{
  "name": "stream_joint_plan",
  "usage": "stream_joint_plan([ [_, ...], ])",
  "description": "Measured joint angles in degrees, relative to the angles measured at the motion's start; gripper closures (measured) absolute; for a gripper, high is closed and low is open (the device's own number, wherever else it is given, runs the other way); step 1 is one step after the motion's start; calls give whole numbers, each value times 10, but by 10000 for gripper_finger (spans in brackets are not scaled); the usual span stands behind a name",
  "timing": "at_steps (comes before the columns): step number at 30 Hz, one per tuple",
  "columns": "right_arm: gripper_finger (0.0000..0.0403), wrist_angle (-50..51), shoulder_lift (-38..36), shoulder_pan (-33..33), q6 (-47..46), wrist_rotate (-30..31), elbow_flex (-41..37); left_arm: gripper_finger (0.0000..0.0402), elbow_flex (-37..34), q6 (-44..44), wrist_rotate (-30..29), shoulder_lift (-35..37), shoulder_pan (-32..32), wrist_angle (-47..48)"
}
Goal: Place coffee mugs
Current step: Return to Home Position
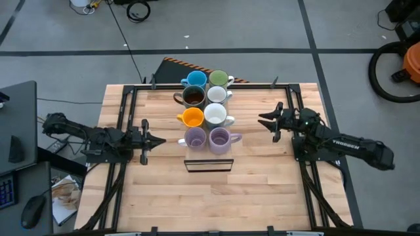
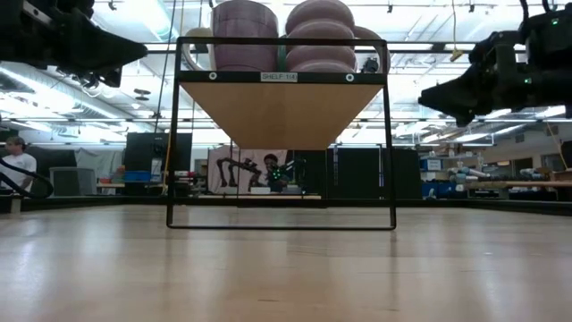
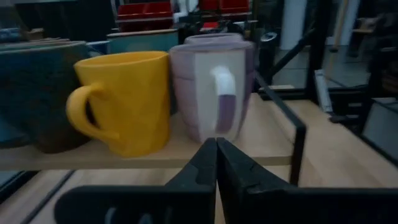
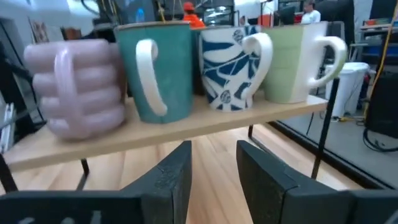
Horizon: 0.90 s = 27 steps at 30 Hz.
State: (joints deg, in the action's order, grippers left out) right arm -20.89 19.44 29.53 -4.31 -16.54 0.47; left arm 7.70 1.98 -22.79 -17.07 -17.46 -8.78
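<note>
Eight mugs stand upright on their bases in two rows on a raised wooden shelf [image 2: 282, 112] at the table's middle: blue [image 1: 195, 80], green [image 1: 218, 79], dark brown [image 1: 193, 96], white [image 1: 217, 95], orange [image 1: 192, 117], white [image 1: 215, 115] and two lavender [image 1: 195, 137] [image 1: 220, 138]. My left gripper [image 1: 157, 139] hovers shut to the left of the shelf, level with the lavender mug [image 3: 211, 87] and the orange mug [image 3: 127, 99]. My right gripper [image 1: 264, 121] hovers open to the right of the shelf; its fingers [image 4: 213, 168] point at the mugs' row [image 4: 161, 71] and touch nothing.
The shelf rests on a thin black metal frame [image 2: 391, 143] with open space beneath it. Black rails [image 1: 125, 118] [image 1: 292, 98] run along the table on both sides, under the arms. Bare wood lies toward the near edge [image 1: 210, 203]. People stand in the room beyond [image 2: 13, 161].
</note>
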Motion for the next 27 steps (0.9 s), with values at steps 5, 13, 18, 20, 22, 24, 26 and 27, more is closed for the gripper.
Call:
stream_joint_plan([
  [5,271,-35,3,41,-36,-28,0,386,0,-11,47,0,20,-2],
  [13,270,-52,3,51,-47,58,-1,384,0,18,45,-1,23,4],
  [18,269,-52,3,51,-47,65,-1,384,0,2,45,-1,23,4],
  [20,269,-52,3,51,-47,65,-1,384,0,2,45,-1,23,4],
  [22,269,-52,3,51,-46,65,-1,384,0,2,45,-1,23,4],
  [24,269,-52,3,51,-46,65,-1,384,0,2,44,-1,23,5],
  [26,269,-52,3,51,-46,65,-1,384,0,2,44,-1,23,5],
  [27,269,-52,3,51,-46,65,-1,384,0,2,44,-2,23,5],
])
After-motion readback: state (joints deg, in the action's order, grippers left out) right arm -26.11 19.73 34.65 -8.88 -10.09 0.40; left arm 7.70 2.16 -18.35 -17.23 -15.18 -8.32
